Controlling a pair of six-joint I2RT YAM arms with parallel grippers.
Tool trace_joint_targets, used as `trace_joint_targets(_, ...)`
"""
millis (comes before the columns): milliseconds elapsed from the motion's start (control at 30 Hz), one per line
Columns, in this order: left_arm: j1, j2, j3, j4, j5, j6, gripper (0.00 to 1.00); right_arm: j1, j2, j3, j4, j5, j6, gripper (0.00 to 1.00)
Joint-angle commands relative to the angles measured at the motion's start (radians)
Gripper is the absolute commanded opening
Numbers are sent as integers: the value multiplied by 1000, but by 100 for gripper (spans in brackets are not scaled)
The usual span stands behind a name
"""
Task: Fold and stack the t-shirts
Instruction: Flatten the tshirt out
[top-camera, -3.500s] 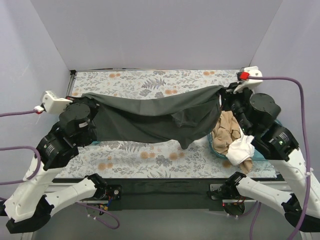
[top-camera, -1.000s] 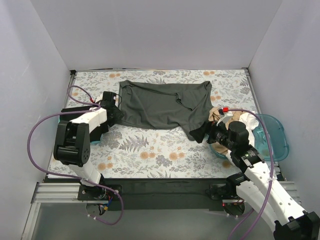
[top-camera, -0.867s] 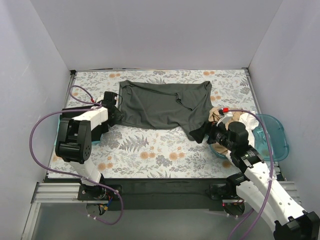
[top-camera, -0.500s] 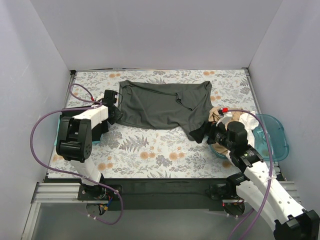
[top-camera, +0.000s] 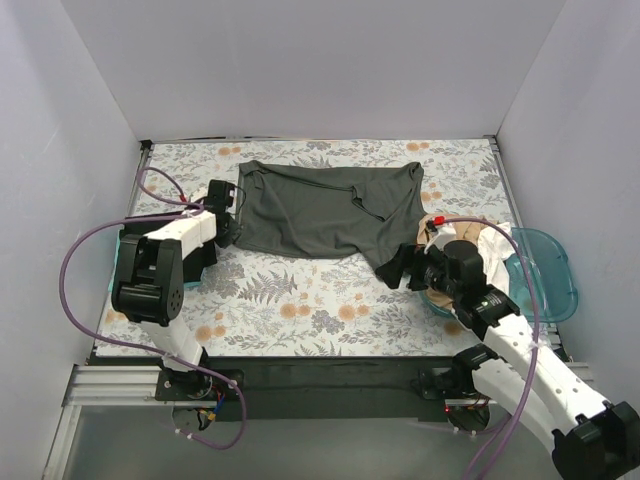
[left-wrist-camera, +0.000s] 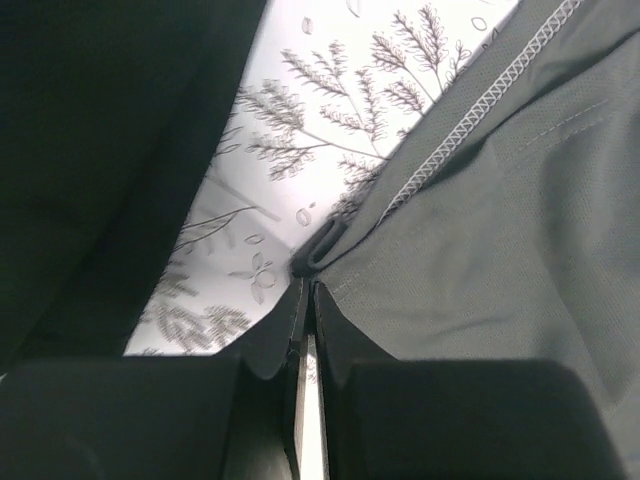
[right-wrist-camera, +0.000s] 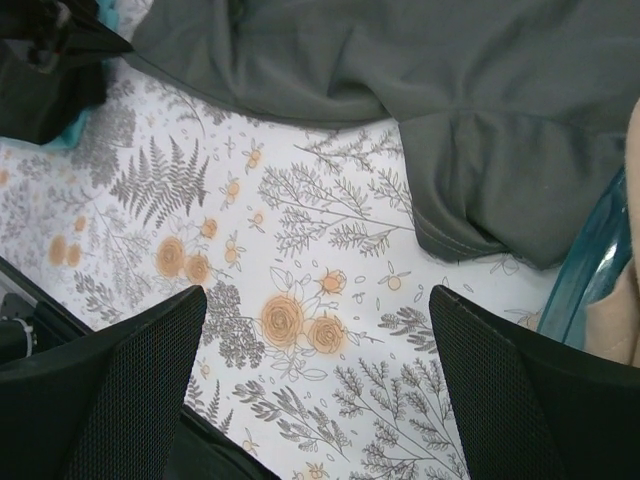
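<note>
**Hem pinched at left, right fingers wide**

The left fingers (left-wrist-camera: 305, 310) were clamped closed on the left hem edge of the dark grey t-shirt (top-camera: 330, 210), which lay spread across the far middle of the floral counter (top-camera: 300, 300). The right fingers (top-camera: 402, 268) stood wide apart, holding nothing, over the counter just beside the shirt's near right sleeve

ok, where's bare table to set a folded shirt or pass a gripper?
Free: the near strip of floral covering, bordered by the dark grey t-shirt, the left gripper shut on its edge, and the open right gripper. Crowded right: teal tub, tan shirt, white shirt.
</note>
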Motion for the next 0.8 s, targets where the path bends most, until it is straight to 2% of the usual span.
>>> trace_joint_targets(0,7,-135,-41,-9,-96,-32,0,65,57,70,-61,99,-27,98)
trace_joint_targets(133,39,-246,-96,-55,-186,-100,0,212,152,125,-69,201,-42,98)
trace_joint_targets(333,128,-418,-173,-53,-215,-127,0,430,317,258,-146,410,-57,98)
trace_joint_targets(500,134,-442,-188,-39,-209,-117,0,491,453,331,-282,541,12,97)
trace_joint_targets(700,134,-473,-220,0,-154,-94,0,490,522,335,-287,541,36,87)
trace_joint_targets(767,134,-497,-231,10,-149,-89,0,491,553,352,-287,558,36,87)
